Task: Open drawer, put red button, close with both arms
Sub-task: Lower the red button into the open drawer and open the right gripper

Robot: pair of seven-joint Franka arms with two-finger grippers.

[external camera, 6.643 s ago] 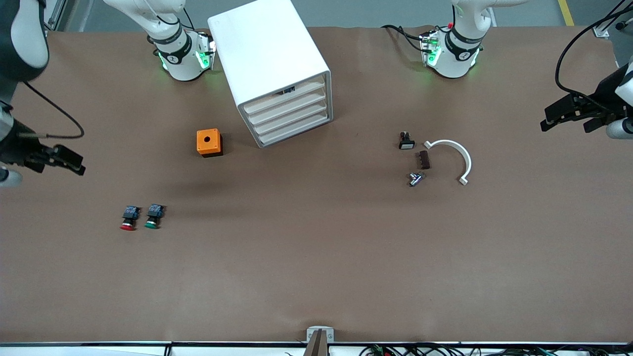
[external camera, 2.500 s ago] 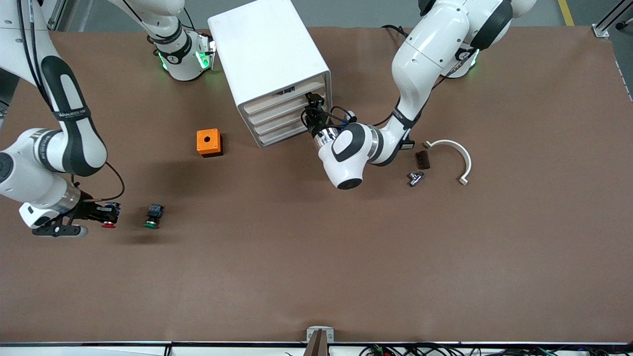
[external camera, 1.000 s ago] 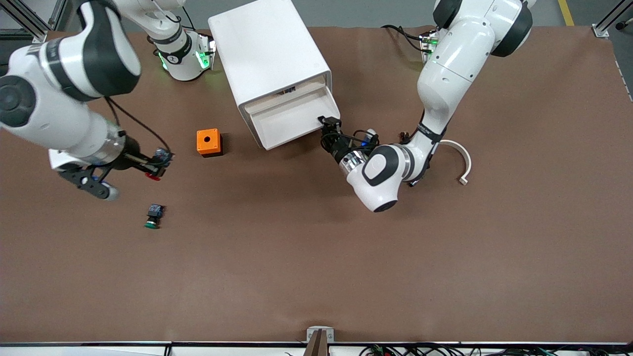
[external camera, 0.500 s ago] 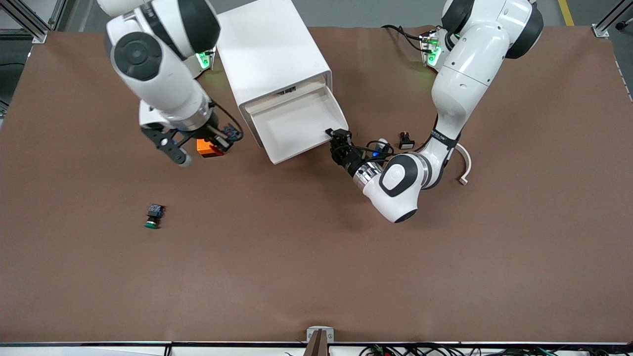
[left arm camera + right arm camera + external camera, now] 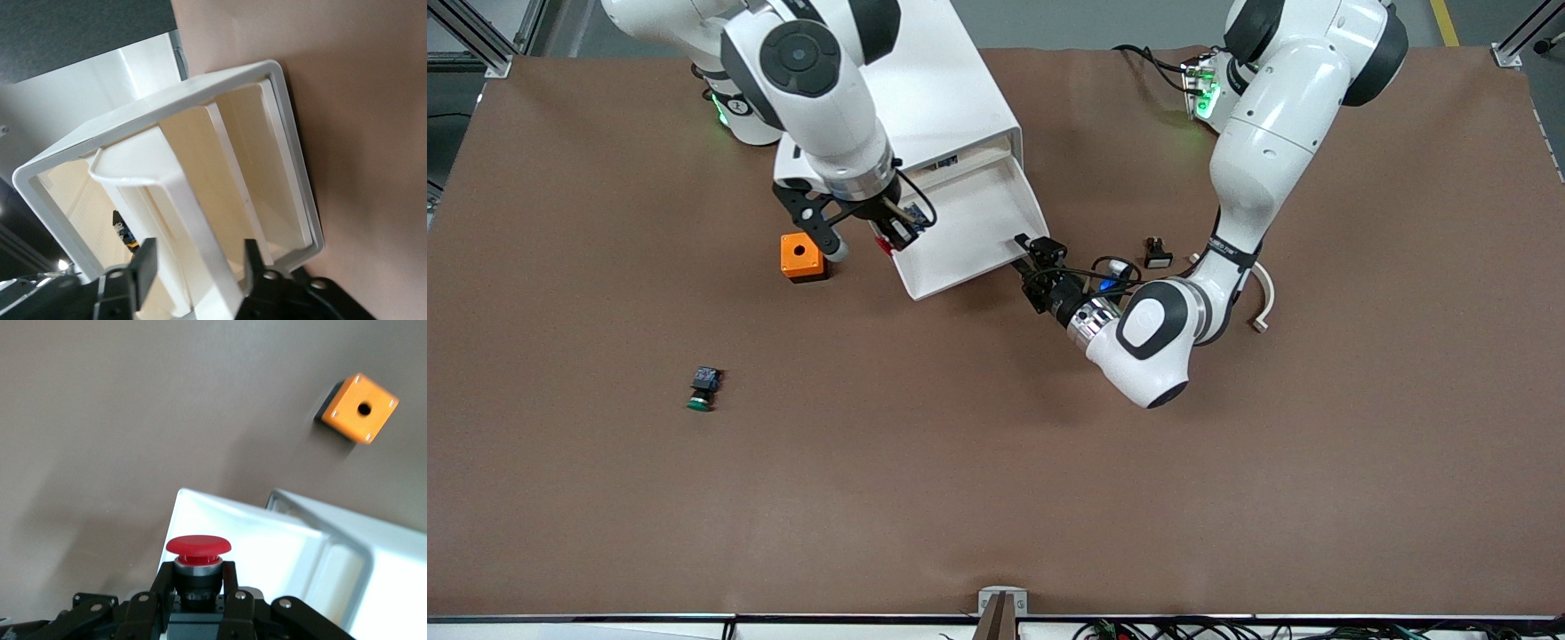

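Observation:
The top drawer (image 5: 969, 231) of the white cabinet (image 5: 907, 89) stands pulled out, its tray bare. My right gripper (image 5: 894, 233) is shut on the red button (image 5: 887, 244) and holds it over the drawer's corner nearest the orange box. In the right wrist view the red cap (image 5: 198, 547) sticks out between the fingers (image 5: 230, 580), above the white tray (image 5: 267, 540). My left gripper (image 5: 1032, 249) is at the drawer's front corner toward the left arm's end. In the left wrist view it (image 5: 198, 263) is open, one finger on each side of the drawer's front wall (image 5: 193, 220).
The orange box with a hole (image 5: 801, 257) stands beside the cabinet, close to the right gripper. The green-capped button (image 5: 703, 389) lies nearer the front camera. A small black part (image 5: 1157, 254) and a white arc (image 5: 1263, 293) lie by the left arm's elbow.
My right arm has carried the red button from over the orange box to over the drawer's corner. The left gripper has pulled the drawer open.

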